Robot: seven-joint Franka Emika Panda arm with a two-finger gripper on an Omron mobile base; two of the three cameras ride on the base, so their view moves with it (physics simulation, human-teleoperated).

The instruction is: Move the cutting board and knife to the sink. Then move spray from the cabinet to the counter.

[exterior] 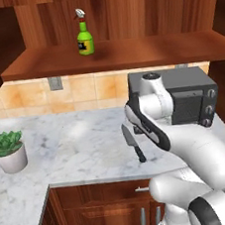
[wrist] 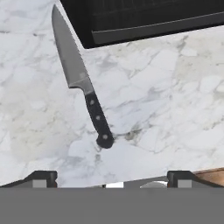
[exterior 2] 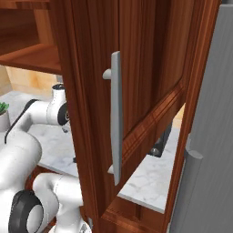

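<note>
Gripper (wrist: 112, 177) spread wide, empty, hovering above kitchen knife (wrist: 81, 81), likely lining up over the black handle. One knife, flat on marble table (exterior: 63, 145) beside one microwave (exterior: 182, 93). One spray bottle (exterior: 84, 35) upright on cabinet shelf (exterior: 128, 57). One potted plant (exterior: 8, 149).

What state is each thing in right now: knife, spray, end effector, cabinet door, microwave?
knife: lying flat on the counter, not held.
spray: upright on the cabinet shelf.
end effector: open, empty, above the counter near the knife handle.
cabinet door: swung open, close to the right base camera.
microwave: door closed.
</note>
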